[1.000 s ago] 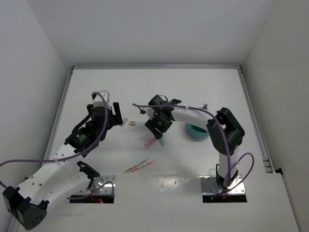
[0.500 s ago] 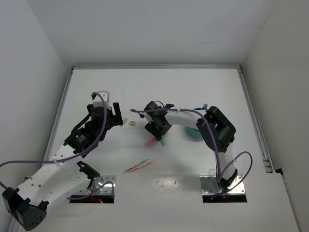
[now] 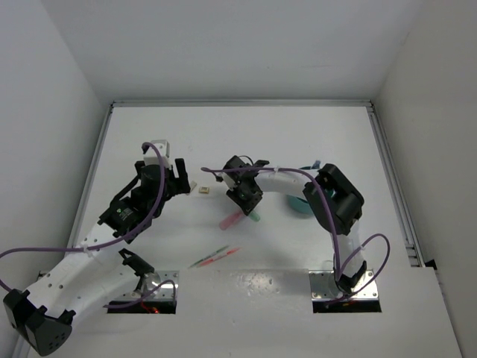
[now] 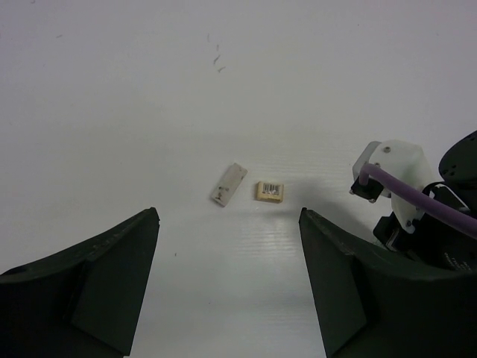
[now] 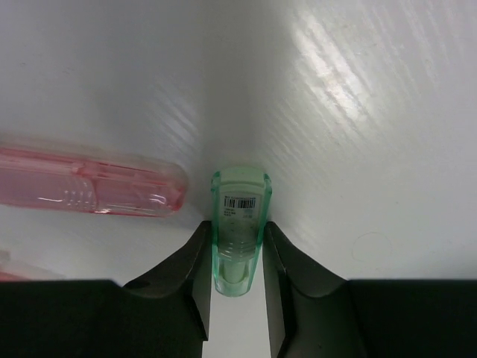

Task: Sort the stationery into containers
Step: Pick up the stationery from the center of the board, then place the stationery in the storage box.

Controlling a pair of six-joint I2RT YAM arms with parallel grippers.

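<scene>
The right claw is gripping the green marker across its width, its long axis running straight out between the fingers; it is lying on the tabletop left of the teal cup. The left claw is hovering open, farther from the cup.

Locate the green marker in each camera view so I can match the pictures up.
Top external: the green marker lies just right of centre, at the tip of the right gripper.
Left wrist: not in it.
Right wrist: low centre, clasped between the gripper's fingers.
Shared landmark: the pink marker, just left of the green one in both the top external and right wrist views.
</scene>
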